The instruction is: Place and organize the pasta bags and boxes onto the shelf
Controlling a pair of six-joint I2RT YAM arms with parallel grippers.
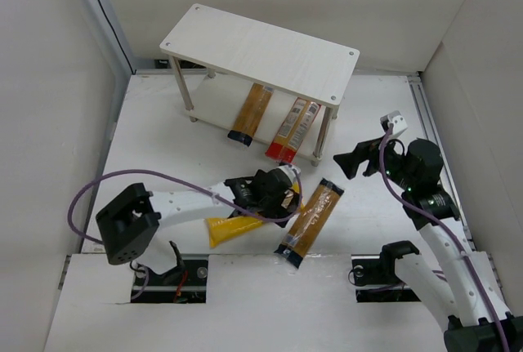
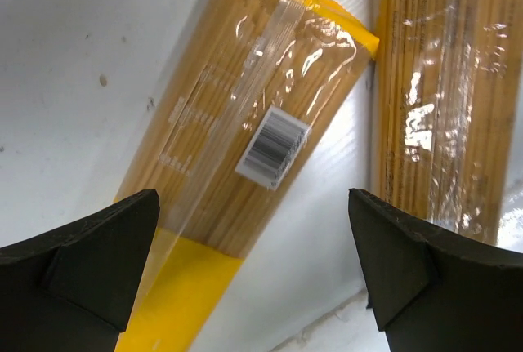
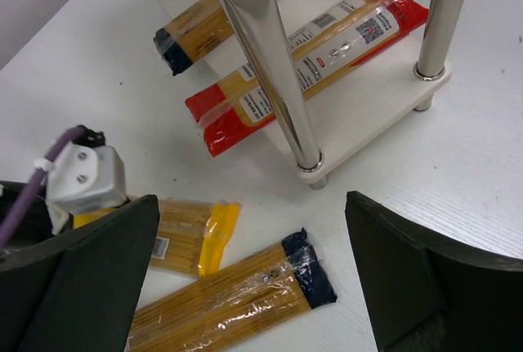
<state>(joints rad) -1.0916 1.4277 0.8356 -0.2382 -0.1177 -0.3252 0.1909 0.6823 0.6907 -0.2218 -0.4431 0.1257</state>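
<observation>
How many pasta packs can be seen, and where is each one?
4. On the shelf's lower board: a dark-ended bag and a red pack. On the table: a yellow bag and a second dark-ended bag. The top board could hide more.

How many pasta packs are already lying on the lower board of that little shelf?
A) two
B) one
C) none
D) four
A: a clear spaghetti bag and a red pack lie on the lower board of the shelf, while the yellow bag and a second clear bag lie out on the table.
</observation>
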